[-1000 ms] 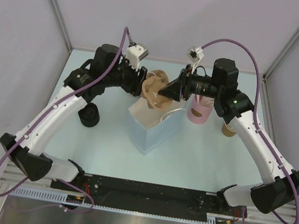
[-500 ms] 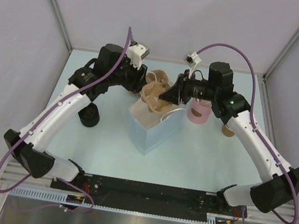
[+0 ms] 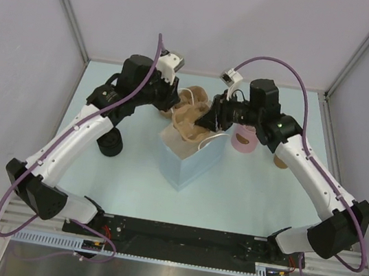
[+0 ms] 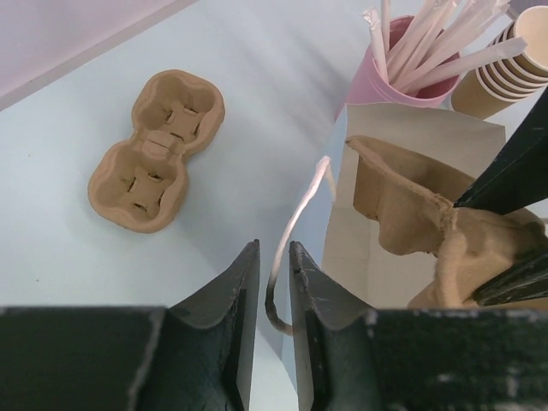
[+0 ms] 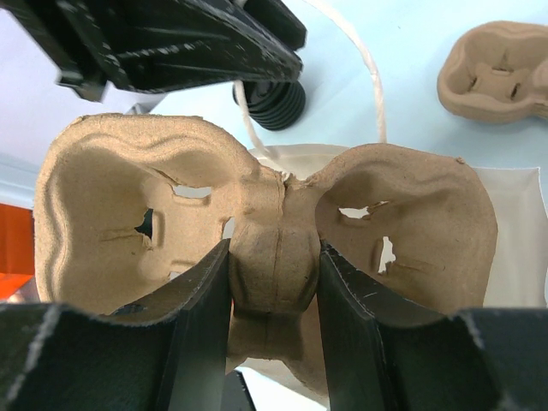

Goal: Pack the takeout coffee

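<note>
My right gripper (image 3: pixel 210 116) (image 5: pixel 274 248) is shut on the middle ridge of a brown pulp two-cup carrier (image 3: pixel 188 119) (image 5: pixel 128 197) and holds it over the open mouth of a pale paper bag (image 3: pixel 191 160) (image 4: pixel 411 137). My left gripper (image 3: pixel 169 100) (image 4: pixel 272 248) is shut on the bag's white cord handle (image 4: pixel 295 218) at the bag's far left side. No single tan cup is in view. A stack of black lids (image 3: pixel 109 142) (image 5: pixel 278 104) stands on the table left of the bag.
A second pulp carrier (image 4: pixel 157 150) (image 5: pixel 501 68) lies flat on the table behind the bag. A pink cup of white straws (image 3: pixel 245 140) (image 4: pixel 402 64) and a stack of nested tan cups (image 3: pixel 280 159) (image 4: pixel 505 68) stand right of the bag.
My right gripper has moved down with the carrier, keeping it over the bag's mouth. My left gripper has shifted slightly, still at the bag's handle.
</note>
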You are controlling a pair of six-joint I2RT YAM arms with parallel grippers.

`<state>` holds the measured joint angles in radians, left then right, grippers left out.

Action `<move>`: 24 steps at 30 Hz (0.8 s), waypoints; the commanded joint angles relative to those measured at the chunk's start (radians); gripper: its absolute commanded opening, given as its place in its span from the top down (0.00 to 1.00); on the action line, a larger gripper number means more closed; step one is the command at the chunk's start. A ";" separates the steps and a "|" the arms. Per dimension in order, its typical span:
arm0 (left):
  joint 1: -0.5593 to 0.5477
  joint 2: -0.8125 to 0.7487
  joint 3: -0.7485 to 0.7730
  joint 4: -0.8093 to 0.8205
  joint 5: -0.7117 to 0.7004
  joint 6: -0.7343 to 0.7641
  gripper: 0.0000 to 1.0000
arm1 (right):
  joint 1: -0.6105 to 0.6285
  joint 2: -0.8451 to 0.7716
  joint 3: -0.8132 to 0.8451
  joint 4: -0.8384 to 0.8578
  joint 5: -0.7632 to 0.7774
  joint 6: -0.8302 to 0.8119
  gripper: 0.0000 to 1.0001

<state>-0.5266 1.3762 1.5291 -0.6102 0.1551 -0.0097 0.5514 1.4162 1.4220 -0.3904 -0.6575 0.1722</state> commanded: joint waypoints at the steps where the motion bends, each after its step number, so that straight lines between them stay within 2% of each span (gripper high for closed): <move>1: 0.010 -0.039 -0.003 0.041 -0.012 0.008 0.76 | 0.021 0.010 0.005 -0.005 0.073 -0.043 0.71; 8: 0.011 -0.051 -0.007 0.052 -0.008 0.007 0.82 | 0.042 0.018 0.006 -0.033 0.150 -0.088 0.71; 24: 0.016 -0.078 -0.041 0.076 -0.057 0.005 0.83 | 0.134 0.033 0.005 -0.110 0.367 -0.197 0.72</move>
<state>-0.5171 1.3407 1.4944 -0.5724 0.1223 -0.0078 0.6628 1.4361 1.4212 -0.4923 -0.3756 0.0204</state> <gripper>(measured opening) 0.175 0.441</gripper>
